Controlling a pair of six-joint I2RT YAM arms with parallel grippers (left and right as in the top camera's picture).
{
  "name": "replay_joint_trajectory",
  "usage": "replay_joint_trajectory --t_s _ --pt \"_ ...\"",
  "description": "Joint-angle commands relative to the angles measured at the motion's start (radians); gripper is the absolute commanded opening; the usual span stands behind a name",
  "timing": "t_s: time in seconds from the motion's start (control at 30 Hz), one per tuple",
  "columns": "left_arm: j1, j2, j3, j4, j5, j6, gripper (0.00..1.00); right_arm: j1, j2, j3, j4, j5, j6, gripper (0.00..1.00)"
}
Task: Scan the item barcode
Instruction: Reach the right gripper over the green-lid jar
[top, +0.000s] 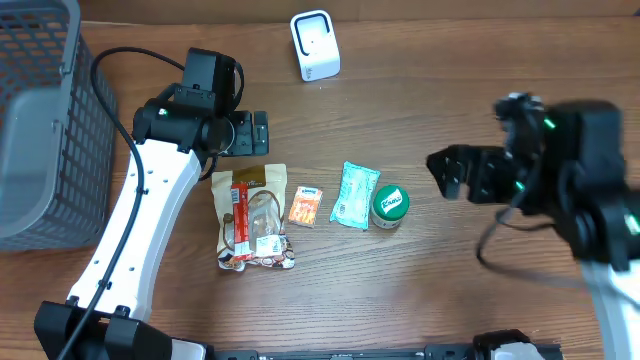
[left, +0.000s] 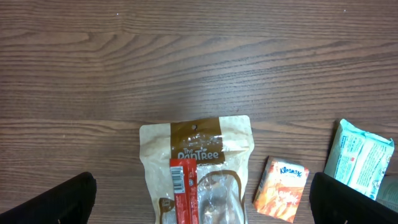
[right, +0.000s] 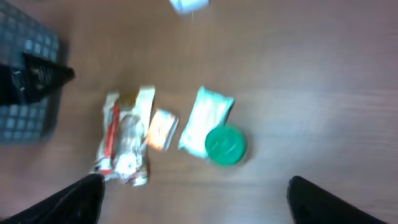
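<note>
Four items lie in a row mid-table: a tan snack bag with a red stick pack on it, a small orange tissue pack, a teal wipes pack and a green-lidded jar. A barcode shows on the red stick pack. A white scanner stands at the back. My left gripper hovers open just behind the snack bag, nothing between its fingers. Off to the right of the jar my right gripper is raised, open and empty; its wrist view is blurred.
A grey mesh basket fills the far left corner. A black cable runs from the left arm beside the basket. Bare wood lies to the right of the jar and in front of the items.
</note>
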Motion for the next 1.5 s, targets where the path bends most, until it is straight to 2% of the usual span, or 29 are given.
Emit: replay_joint_trajectory --t_s 0.0,0.07,0.17,0.33,0.6,0.97,1.47 --pt "-0.001 -0.003 0.013 -0.002 -0.009 0.007 1.0 -0.004 0.106 0.012 -0.021 -0.096 0.061 0.76" --pt "-0.001 -0.003 0.013 -0.002 -0.009 0.007 1.0 -0.003 0.18 0.011 -0.043 -0.087 0.142 0.78" --pt "-0.001 -0.003 0.013 -0.002 -0.009 0.007 1.0 0.01 0.278 -0.008 -0.061 -0.058 0.233 0.88" --pt "-0.001 -0.003 0.013 -0.002 -0.009 0.007 1.0 0.089 0.385 -0.063 -0.058 0.111 0.366 0.89" --pt "-0.001 -0.003 0.013 -0.002 -0.009 0.007 1.0 0.212 0.42 -0.174 0.093 0.266 0.521 0.92" --pt "-0.001 -0.003 0.013 -0.002 -0.009 0.007 1.0 0.285 0.427 -0.318 0.302 0.271 0.573 0.92" --pt "-0.001 -0.003 0.013 -0.002 -0.009 0.007 1.0 0.288 0.428 -0.424 0.397 0.283 0.573 0.86"
